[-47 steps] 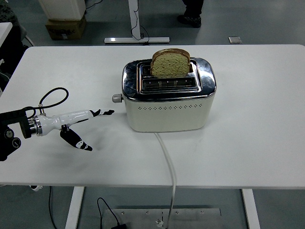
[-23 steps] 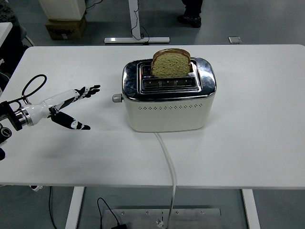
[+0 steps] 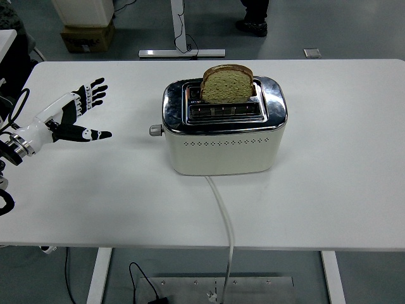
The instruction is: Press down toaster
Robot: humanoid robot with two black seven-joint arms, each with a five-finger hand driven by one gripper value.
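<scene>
The cream-and-chrome two-slot toaster sat mid-table, long axis running 9 to 3 o'clock, its lever knob pointing toward 9. A brown bread slice stood in the far slot. At 9 o'clock, well apart, the white-and-black left hand hovered with fingers spread, holding nothing.

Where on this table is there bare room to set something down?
Bare: the whole stretch right of the toaster, and the far strip behind it. The near edge is free either side of the cord. Left of the lever the open left hand takes up room.
</scene>
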